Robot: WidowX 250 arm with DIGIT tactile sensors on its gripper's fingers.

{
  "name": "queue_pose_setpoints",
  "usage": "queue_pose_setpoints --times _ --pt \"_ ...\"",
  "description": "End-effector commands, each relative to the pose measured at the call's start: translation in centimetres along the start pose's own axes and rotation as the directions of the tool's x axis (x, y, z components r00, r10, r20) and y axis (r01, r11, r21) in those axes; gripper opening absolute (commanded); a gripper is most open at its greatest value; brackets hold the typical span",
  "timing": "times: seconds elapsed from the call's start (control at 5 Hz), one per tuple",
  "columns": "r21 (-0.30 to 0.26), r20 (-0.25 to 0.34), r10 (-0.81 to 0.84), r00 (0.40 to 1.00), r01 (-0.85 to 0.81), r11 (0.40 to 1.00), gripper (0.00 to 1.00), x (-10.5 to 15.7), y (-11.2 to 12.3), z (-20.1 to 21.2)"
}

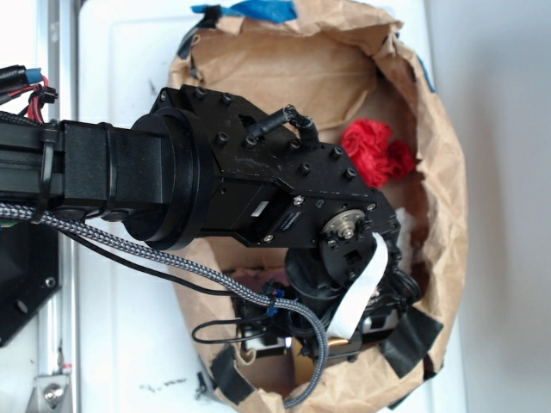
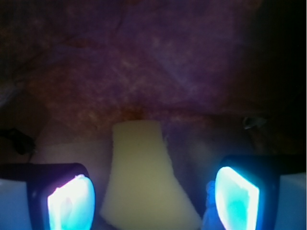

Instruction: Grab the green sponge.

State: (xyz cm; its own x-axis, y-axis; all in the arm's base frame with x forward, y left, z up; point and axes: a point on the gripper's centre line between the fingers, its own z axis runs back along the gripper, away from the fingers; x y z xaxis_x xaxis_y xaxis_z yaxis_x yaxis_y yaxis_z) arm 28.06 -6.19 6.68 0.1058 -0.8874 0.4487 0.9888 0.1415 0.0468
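Wrist view, nearest first: the two fingers [image 2: 72, 201] occupy the lower corners, their inner pads glowing blue-white. The fingers are spread wide. The gripper [image 2: 153, 199] is centred over the green sponge [image 2: 144, 177], which appears pale yellow and lies in the gap between the pads. The sponge is a soft-edged foam block, narrower at its far end and flaring toward the camera. Neither pad touches it; a clear margin shows on each side, wider on the right. A small bluish scrap [image 2: 209, 191] sits just beside the inner edge of the right-hand pad; its identity cannot be determined. Beyond the sponge, the crumpled brown paper wall [image 2: 158, 62] fills the remainder of the frame in dim purple-brown tones.

Exterior view: the black arm [image 1: 224, 181] extends from the left across the white worktop [image 1: 129, 77] and dips into a rolled-down brown paper bag [image 1: 443, 172]. The wrist and a white strap [image 1: 362, 284] cover the lower interior of the bag, so the sponge and the fingers are mostly hidden in this view. A braided cable [image 1: 164, 249] runs beneath the arm. Farther into the bag, a red paper wad [image 1: 377, 151] rests near the right wall. Blue tape [image 1: 254, 10] marks the far rim.
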Motion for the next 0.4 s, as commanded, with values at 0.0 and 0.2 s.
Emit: queue_pose_setpoints --times 0.0,0.2 --pt "0.038 -0.010 -0.132 0.991 0.132 0.990 1.00 1.2 -0.9 0.9" --pt "-0.043 -0.008 -0.140 0.990 0.140 0.989 1.00 0.8 -1.1 -0.2"
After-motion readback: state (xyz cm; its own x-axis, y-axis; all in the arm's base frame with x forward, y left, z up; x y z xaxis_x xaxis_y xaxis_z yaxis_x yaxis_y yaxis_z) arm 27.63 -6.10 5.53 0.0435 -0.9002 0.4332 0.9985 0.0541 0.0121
